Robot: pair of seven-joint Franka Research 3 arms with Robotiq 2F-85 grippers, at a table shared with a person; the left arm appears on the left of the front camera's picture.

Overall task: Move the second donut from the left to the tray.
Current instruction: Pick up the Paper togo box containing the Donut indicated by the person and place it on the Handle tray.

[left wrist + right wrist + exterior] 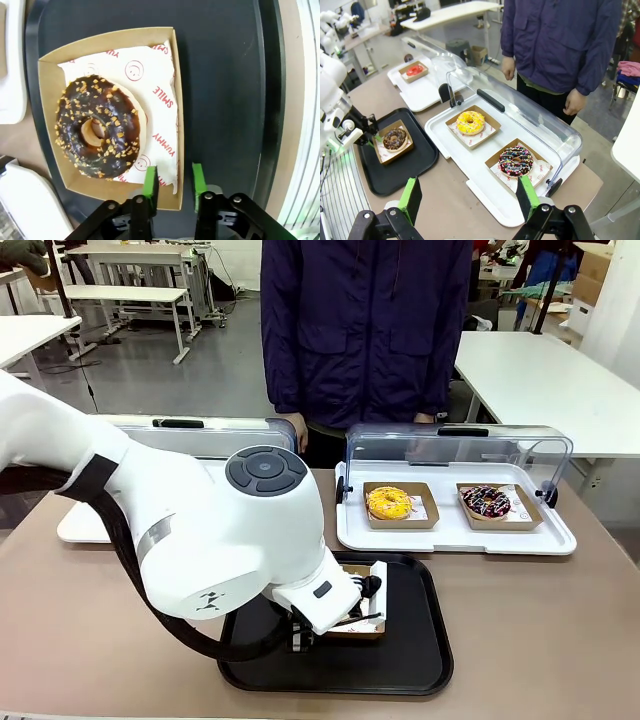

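The ring donut with dark chocolate glaze and sparse pale sprinkles [99, 127] sits in its small brown cardboard tray lined with white paper [161, 50], and that cardboard tray rests inside the large flat black rectangular tray with raised rim [225, 75], on the brown surface [540, 620] in front of the robot. The paper carries red print: "SMILE" and "YUMMY" can be read along its edge, with small smiley faces between them.

The left claw [172, 181] stands over the near wall of the cardboard tray, one green pad inside it over the paper and the other outside over the black tray. The fingers are part open with the wall between them; they straddle it and do not pinch it yet. In the front view the white left arm [200, 530] covers part of the black tray.

The right claw [470, 197] hangs high above the surface with its green fingers spread wide and nothing between them.

Beyond the black tray a white display tray with a raised clear lid [455, 530] holds a yellow-glazed donut [388, 503] and a dark donut with dense pink and multicolour sprinkles [487, 502], each in its own cardboard tray. A person in a dark purple jacket [365, 320] stands at the far side.
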